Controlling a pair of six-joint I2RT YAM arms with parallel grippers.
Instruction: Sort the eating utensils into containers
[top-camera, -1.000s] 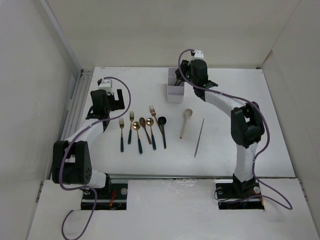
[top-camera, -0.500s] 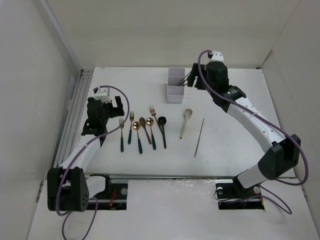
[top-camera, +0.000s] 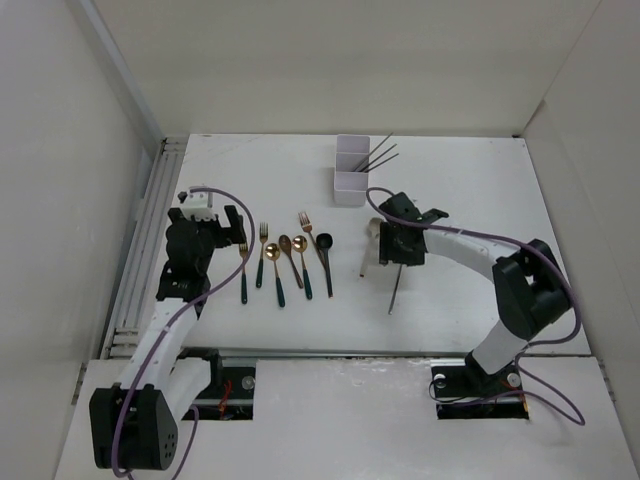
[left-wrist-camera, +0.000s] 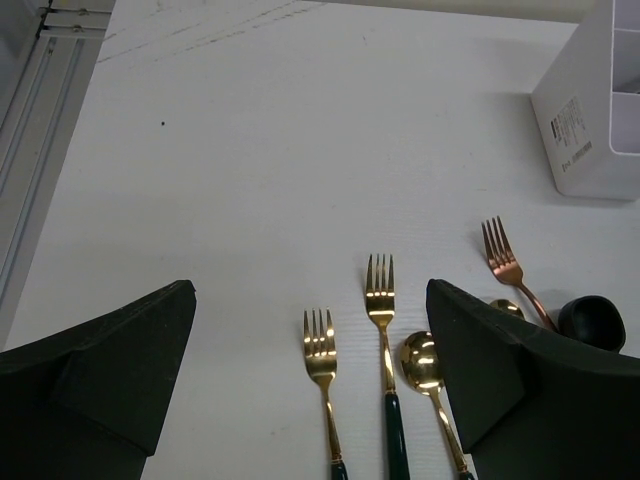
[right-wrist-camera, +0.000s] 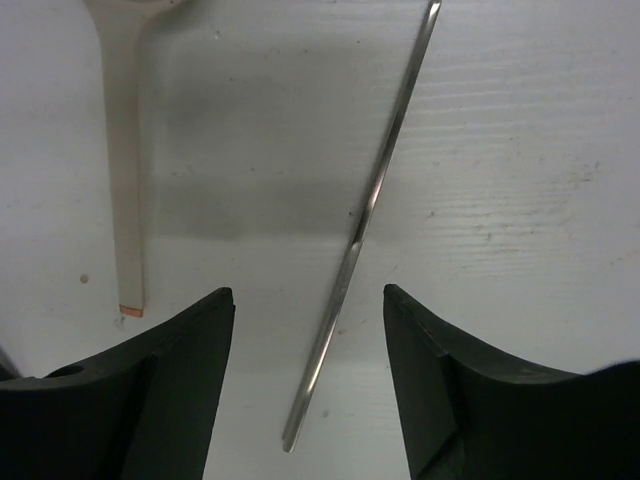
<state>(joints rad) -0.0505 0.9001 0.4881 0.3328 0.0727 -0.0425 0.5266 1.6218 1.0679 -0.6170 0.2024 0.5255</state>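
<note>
Near the arms, the left gripper (left-wrist-camera: 310, 295) is held wide open and empty above two gold forks (left-wrist-camera: 380, 290). To the right, a grey chopstick (right-wrist-camera: 375, 190) on the table (top-camera: 480, 200) is framed by the parted, empty fingers of the right gripper (right-wrist-camera: 307, 295), beside a pale spoon (right-wrist-camera: 120, 150). Beyond, chopsticks (top-camera: 378, 155) are leant in the white organizer (top-camera: 350, 187).

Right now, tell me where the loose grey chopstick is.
The chopstick lies flat on the table, right of centre in the top view, just right of the pale spoon, framed by the right arm's open fingers.
</note>
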